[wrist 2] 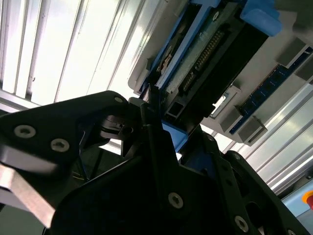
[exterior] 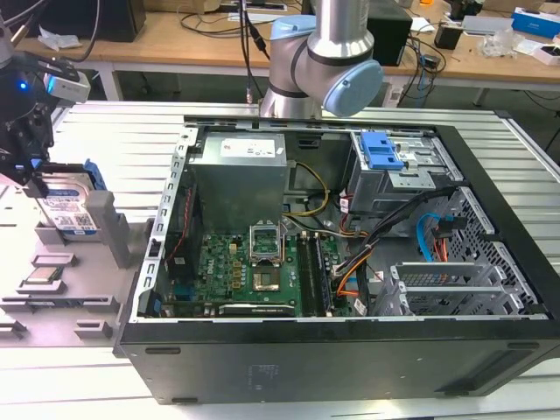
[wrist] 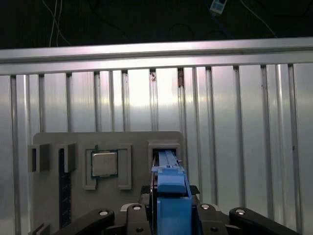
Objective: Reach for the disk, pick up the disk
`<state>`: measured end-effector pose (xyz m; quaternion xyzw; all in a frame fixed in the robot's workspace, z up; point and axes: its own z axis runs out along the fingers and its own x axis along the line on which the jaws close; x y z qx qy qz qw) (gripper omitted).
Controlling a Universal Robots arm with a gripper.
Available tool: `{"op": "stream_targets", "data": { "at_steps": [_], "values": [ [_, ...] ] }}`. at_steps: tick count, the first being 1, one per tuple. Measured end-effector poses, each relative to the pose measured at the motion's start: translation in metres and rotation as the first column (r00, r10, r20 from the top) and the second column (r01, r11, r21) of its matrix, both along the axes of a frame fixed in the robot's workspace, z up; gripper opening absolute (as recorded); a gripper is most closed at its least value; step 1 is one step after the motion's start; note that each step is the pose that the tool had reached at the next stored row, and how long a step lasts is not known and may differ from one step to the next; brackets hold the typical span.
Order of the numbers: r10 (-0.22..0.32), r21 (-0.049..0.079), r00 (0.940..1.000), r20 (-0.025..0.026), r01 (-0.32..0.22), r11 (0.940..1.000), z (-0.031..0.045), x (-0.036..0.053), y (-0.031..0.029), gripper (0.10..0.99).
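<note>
Fingers clamping 1 disk across its blue rails; disk standing on edge in gray holder, long axis pointing up from holder between fingers.

A brightly lit ribbed aluminium tabletop is seen in the exterior view; behind it, wooden workbenches are strewn with cables.

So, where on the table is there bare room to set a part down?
Ribbed table is bare beyond the gray fixture and in front of the computer case. The fixture is crowded: disk, CPU chip, end effector.
</note>
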<state>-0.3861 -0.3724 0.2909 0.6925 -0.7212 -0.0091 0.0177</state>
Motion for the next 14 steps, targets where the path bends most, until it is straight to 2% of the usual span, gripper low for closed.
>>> {"op": "stream_targets", "data": {
  "at_steps": [10, 14],
  "values": [
    [0.000, 0.000, 1.0000, 0.0001, 0.000, 1.0000, 0.0003, 0.0005, 0.0000, 0.369],
    [0.000, 0.000, 1.0000, 0.0001, 0.000, 1.0000, 0.0052, 0.0005, 0.0000, 0.369]
  ]
}}
